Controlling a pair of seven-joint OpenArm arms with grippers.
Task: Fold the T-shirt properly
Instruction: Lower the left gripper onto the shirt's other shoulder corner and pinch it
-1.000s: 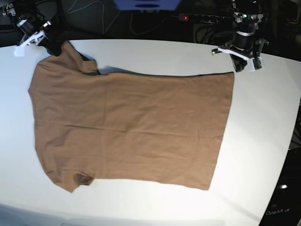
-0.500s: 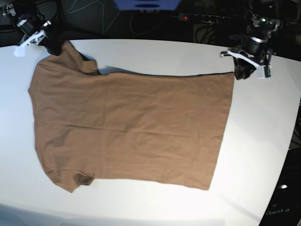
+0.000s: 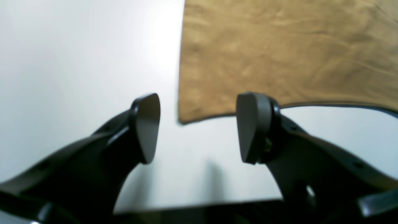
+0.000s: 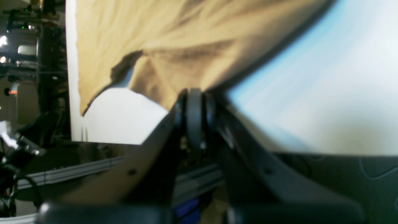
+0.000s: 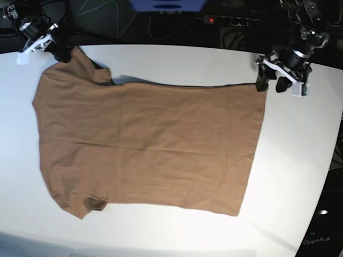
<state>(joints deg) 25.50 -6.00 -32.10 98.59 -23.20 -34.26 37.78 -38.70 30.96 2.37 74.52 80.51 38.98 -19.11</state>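
Here the T-shirt point(image 5: 147, 144) lay spread flat across the white table point(image 5: 177, 61), its hem toward the left arm's side and its sleeves toward the right arm's. The left gripper point(image 3: 197, 127) hovered just off the hem's far corner with its jaws standing well apart and nothing between them, the cloth's corner visible on the table in the gap ahead of the fingertips point(image 3: 147, 124). The right gripper point(image 4: 194, 102) was clamped on the far sleeve's edge, jaws pressed together on the fabric, lifting that sleeve slightly off the table.
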